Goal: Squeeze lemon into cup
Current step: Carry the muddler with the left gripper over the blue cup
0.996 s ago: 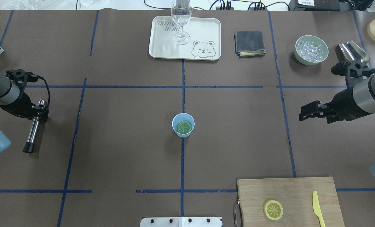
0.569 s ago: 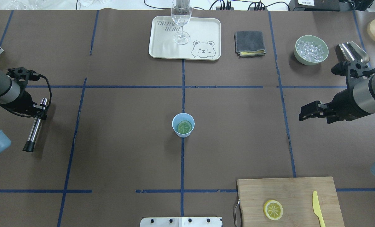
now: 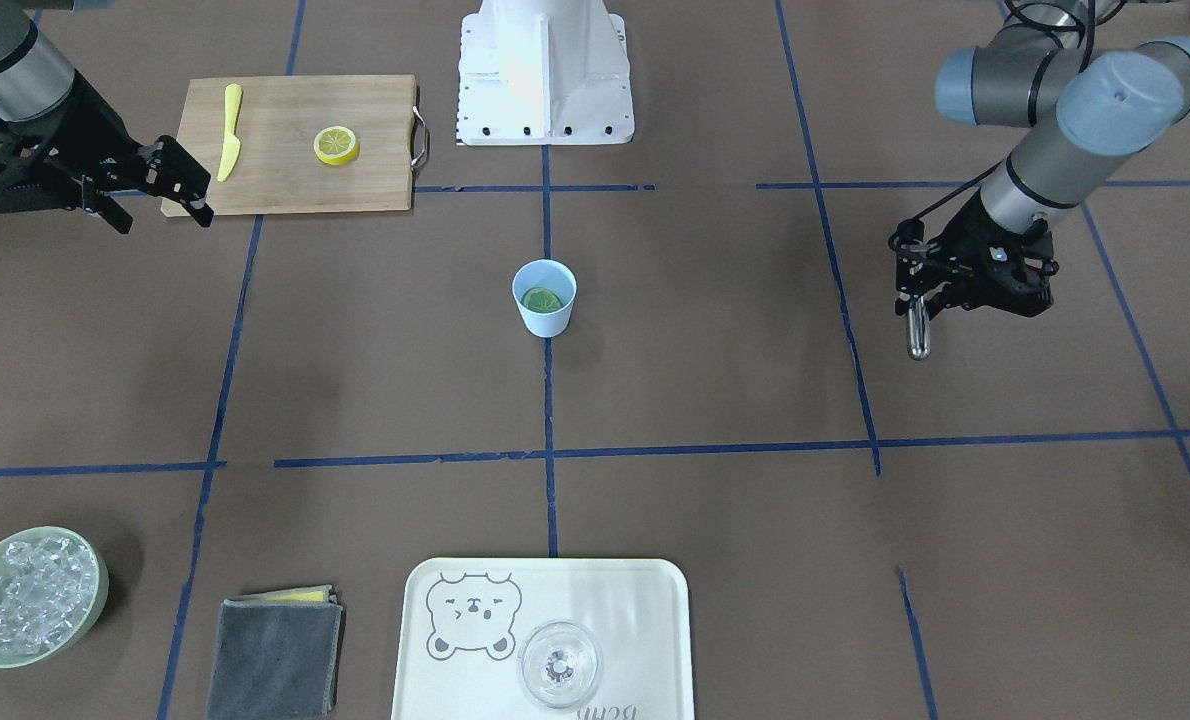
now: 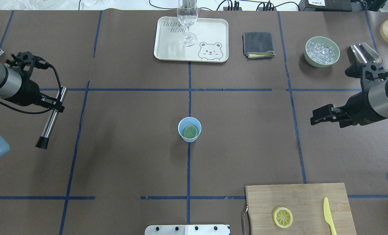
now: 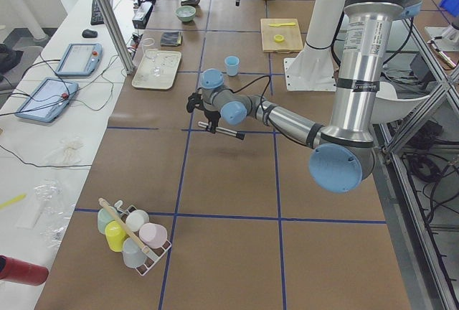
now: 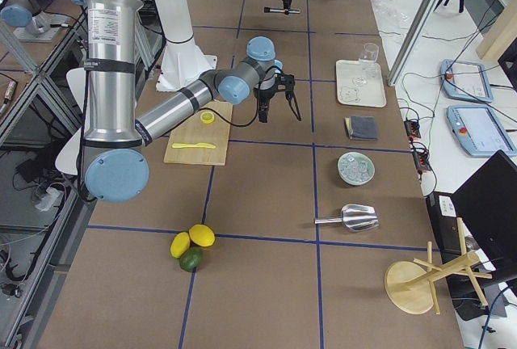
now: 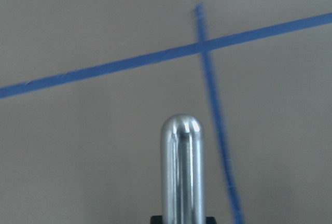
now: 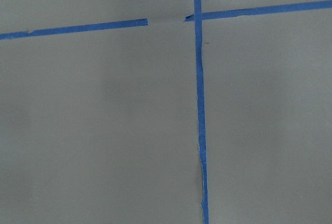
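The light-blue cup (image 4: pixel 180 125) stands at the table's middle, also in the front view (image 3: pixel 543 318). A lemon slice (image 4: pixel 191 132) lies flat inside it (image 3: pixel 541 298), looking greenish. A second lemon slice (image 4: pixel 282 217) lies on the cutting board (image 3: pixel 336 145). My left gripper (image 4: pixel 55 105) is far left of the cup, shut on a steel muddler (image 4: pixel 49 123) with a black end, held above the table (image 3: pixel 917 335); its rounded end shows in the left wrist view (image 7: pixel 181 167). My right gripper (image 4: pixel 314 117) is open and empty, far right of the cup (image 3: pixel 163 218).
A wooden cutting board (image 4: pixel 311 195) with a yellow knife (image 4: pixel 328 215) is at the near right. A bear tray (image 4: pixel 210 29) with a clear glass (image 4: pixel 187 19), a grey cloth (image 4: pixel 258 44), a bowl of ice (image 4: pixel 322 51) and a metal scoop (image 4: pixel 365 54) line the far side.
My left gripper has carried the muddler away from me and slightly toward the table's middle. The right arm has barely moved. The cup and lemon slices are unchanged.
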Robot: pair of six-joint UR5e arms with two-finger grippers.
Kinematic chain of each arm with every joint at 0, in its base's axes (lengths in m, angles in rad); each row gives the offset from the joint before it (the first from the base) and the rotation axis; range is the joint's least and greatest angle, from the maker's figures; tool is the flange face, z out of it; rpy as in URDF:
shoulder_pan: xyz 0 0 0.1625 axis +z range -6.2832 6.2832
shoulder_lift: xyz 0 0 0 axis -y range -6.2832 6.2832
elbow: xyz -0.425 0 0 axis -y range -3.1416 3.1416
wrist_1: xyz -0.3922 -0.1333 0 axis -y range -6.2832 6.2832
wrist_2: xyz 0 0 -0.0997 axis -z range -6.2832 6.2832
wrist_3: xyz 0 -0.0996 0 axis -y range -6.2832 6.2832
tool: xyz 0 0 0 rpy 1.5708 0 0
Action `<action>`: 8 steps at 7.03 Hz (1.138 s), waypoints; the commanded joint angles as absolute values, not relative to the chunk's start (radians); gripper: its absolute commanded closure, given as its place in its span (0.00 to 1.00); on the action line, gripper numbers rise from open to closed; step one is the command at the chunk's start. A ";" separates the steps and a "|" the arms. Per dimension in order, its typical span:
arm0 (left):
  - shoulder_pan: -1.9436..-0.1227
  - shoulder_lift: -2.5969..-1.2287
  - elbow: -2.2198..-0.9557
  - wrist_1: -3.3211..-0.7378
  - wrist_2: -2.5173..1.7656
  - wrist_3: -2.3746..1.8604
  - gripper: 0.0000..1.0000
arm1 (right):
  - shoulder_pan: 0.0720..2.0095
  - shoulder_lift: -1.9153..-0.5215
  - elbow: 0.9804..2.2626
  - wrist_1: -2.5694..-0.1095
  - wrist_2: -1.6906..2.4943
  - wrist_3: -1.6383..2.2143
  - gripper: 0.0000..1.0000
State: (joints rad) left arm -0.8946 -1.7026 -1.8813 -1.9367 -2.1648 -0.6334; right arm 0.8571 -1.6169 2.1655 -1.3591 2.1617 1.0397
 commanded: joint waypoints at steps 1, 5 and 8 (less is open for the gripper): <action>-0.881 -1.811 -1.965 -1.927 -2.164 -0.557 1.00 | 0.859 -1.623 2.172 -1.359 2.161 1.039 0.00; -0.781 -2.037 -2.003 -2.041 -1.997 -0.561 1.00 | 0.857 -1.631 2.171 -1.359 2.160 1.040 0.00; -0.656 -2.005 -1.947 -2.455 -1.615 -0.571 1.00 | 0.857 -1.629 2.167 -1.359 2.155 1.045 0.00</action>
State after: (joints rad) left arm -0.7353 -2.0076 -1.9762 -2.3424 -1.7714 -0.5654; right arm 0.8566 -1.6297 2.1667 -1.3591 2.1558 1.0441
